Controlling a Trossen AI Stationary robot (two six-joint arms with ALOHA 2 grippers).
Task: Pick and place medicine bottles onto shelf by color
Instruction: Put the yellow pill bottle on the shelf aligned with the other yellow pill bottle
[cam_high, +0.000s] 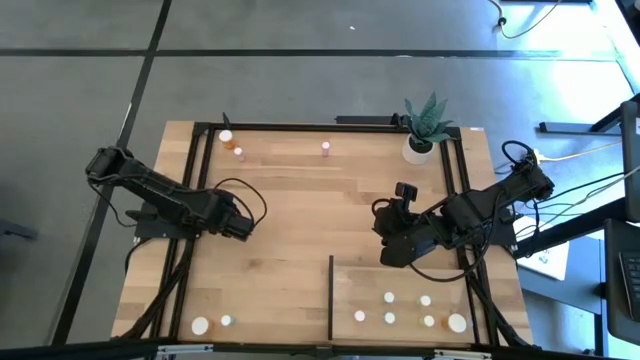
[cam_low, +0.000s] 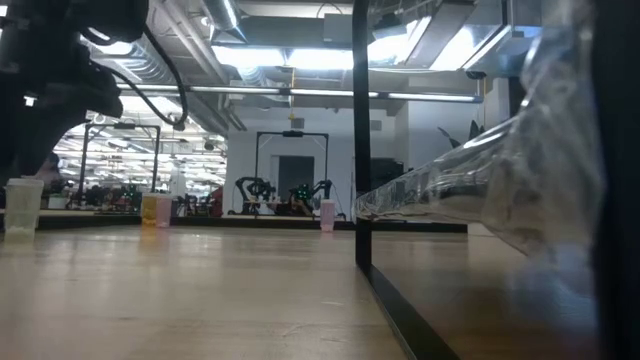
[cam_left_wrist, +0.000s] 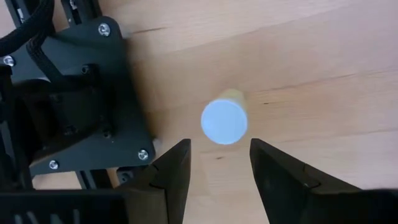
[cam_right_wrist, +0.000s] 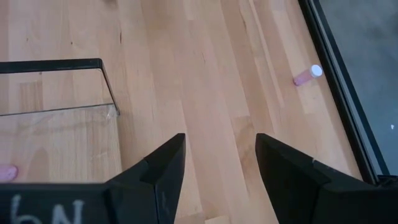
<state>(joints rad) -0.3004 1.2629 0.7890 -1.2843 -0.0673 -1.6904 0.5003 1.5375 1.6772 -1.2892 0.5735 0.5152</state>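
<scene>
My left gripper (cam_high: 245, 224) (cam_left_wrist: 219, 149) is open at the table's left middle, pointing down over a small bottle (cam_left_wrist: 224, 119) with a white cap and a yellowish body. The bottle stands on its base on the table, just ahead of the two fingertips and untouched. My right gripper (cam_high: 391, 250) (cam_right_wrist: 220, 144) is open and empty, above the table just beyond the shelf's far edge. The shelf (cam_high: 420, 275) is a clear panel at the near right with a dark upright edge (cam_high: 331, 297). Several white-capped bottles (cam_high: 390, 318) stand on it.
Two bottles (cam_high: 200, 326) stand near the table's near-left corner, and two more (cam_high: 226, 136) at the far left. A pink bottle (cam_high: 325, 148) (cam_right_wrist: 308, 74) stands at the far middle. A potted plant (cam_high: 425, 125) is at the far right. A black frame (cam_high: 300, 127) rims the table.
</scene>
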